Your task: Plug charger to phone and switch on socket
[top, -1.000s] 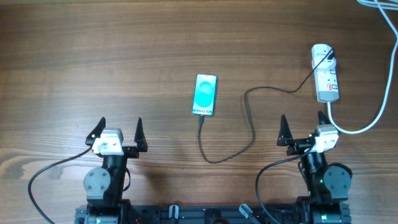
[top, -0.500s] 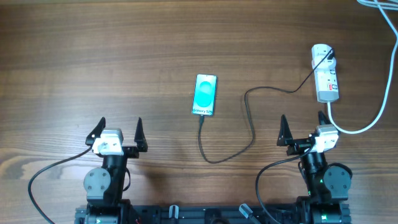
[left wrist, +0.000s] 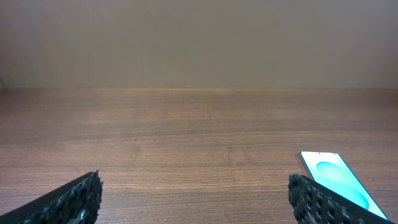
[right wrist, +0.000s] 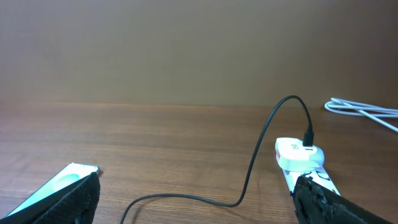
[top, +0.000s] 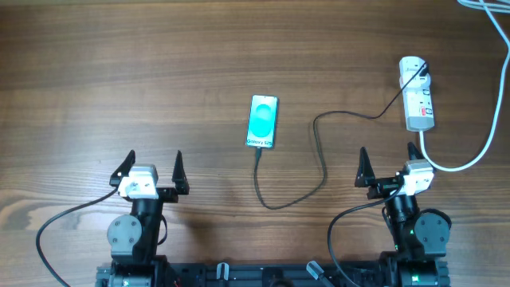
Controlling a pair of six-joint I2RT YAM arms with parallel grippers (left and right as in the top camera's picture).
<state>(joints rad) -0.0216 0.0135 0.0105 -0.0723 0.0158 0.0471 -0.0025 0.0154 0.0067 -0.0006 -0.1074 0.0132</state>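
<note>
**Both grippers wide open and empty, phone mid-table**

We saw the left gripper [top: 153, 163] with its fingers [left wrist: 73, 200] spread wide and nothing between them. Same for the right gripper [top: 387, 155]: fingers [right wrist: 63, 205] apart, holding nothing. Both hung at the near edge of the table [top: 119, 64], well apart from each other and touching none of the task items.

The phone [top: 263, 121] lay flat mid-table, between the two arms and further out, with its cyan screen up. The charger [top: 322, 163] ran from the phone's near end, looped toward us, then curved out and right to a black plug in the socket [top: 417, 104]. Its tip met the phone's near edge; we could not tell whether it was seated.

The socket lay at the far right, just beyond the right gripper. We could not read its switch state. A white cord [top: 470, 163] left its near end and swung off to the right edge.
</note>
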